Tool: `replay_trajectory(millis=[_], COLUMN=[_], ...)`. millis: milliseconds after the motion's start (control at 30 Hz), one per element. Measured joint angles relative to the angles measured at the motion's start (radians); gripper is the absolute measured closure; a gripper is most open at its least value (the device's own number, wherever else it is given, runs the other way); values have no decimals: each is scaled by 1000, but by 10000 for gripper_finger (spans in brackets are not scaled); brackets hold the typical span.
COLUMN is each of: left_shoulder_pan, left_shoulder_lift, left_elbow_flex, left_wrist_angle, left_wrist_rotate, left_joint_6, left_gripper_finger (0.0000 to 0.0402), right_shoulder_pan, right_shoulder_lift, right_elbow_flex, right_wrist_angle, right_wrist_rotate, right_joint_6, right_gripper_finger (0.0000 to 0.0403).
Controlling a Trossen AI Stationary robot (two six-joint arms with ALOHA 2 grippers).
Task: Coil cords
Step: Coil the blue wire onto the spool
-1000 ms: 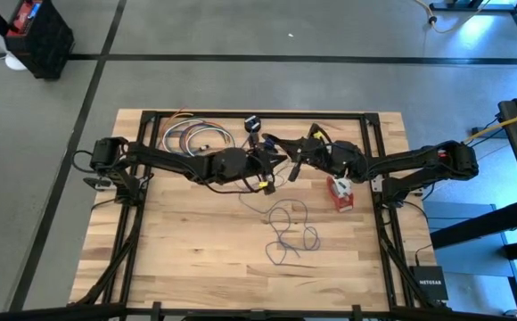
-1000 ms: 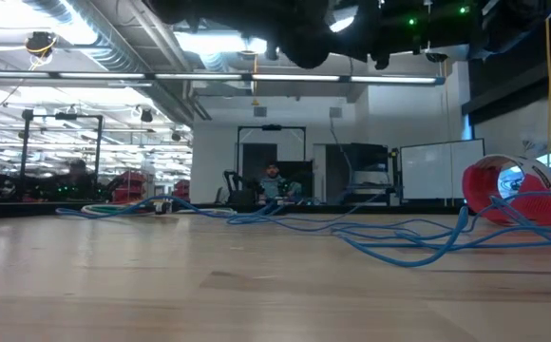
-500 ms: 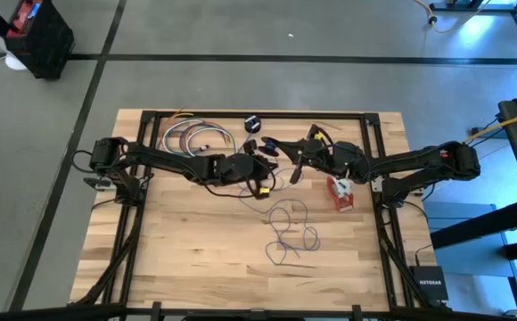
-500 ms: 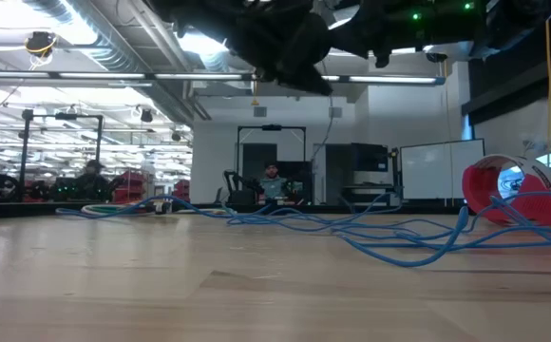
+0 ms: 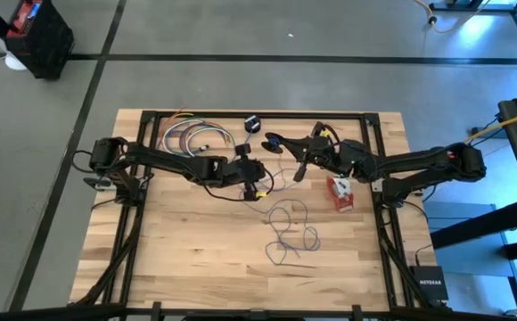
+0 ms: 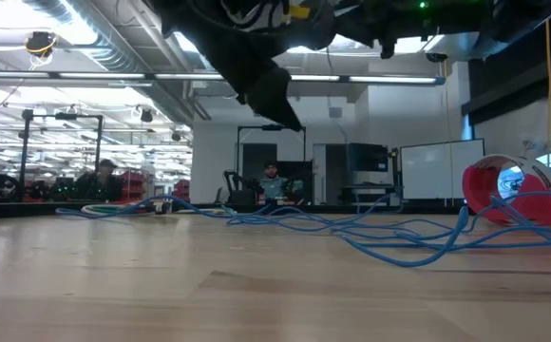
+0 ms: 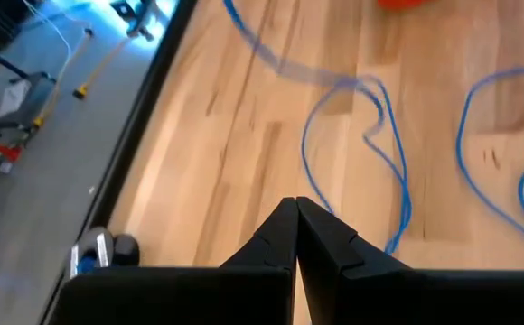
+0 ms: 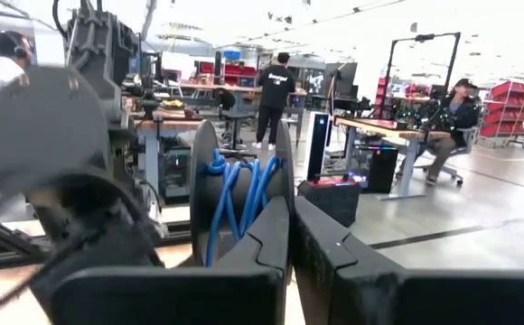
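Left pincer [image 5: 260, 171] closed, empty, above worktop [image 5: 187, 259]. Right pincer [image 5: 279, 143] closed on black puck [image 5: 273, 141] wound with blue cord [image 5: 290, 227]; red-and-white tape dispenser nearby.

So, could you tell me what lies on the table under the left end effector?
Under the shut left end effector lies bare wooden table, with loops of the thin blue cord just beyond. The board directly below its fingers is hidden.

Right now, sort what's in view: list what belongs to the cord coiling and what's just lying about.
For the job:
- thin bluish-purple cord, loose on the table
- black puck, some cord wound on it

Lying about:
- red-and-white tape dispenser
- coil of coloured cables
- small black object at the far edge
- black box off the table
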Motion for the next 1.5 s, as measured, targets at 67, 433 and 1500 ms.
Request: replay_trajectory(millis=[67, 433, 1500], left_shoulder_pan=[0, 9, 152], left_shoulder_lift=[0, 0, 184], left_elbow_flex=[0, 0, -200], left_wrist_angle=[-18, 24, 932], left_wrist_rotate=[-1, 207, 474], left_joint_6=[-11, -139, -224], left_gripper_finger=[401, 322, 247], right_shoulder_pan=[0, 0, -1], right_shoulder_lift=[-13, -20, -19], right_elbow_flex=[0, 0, 0], right_wrist_angle=[-31, -53, -50], right_wrist_rotate=[0, 0, -1], right_joint_6=[0, -5, -16], right_gripper_finger=[390, 390, 390])
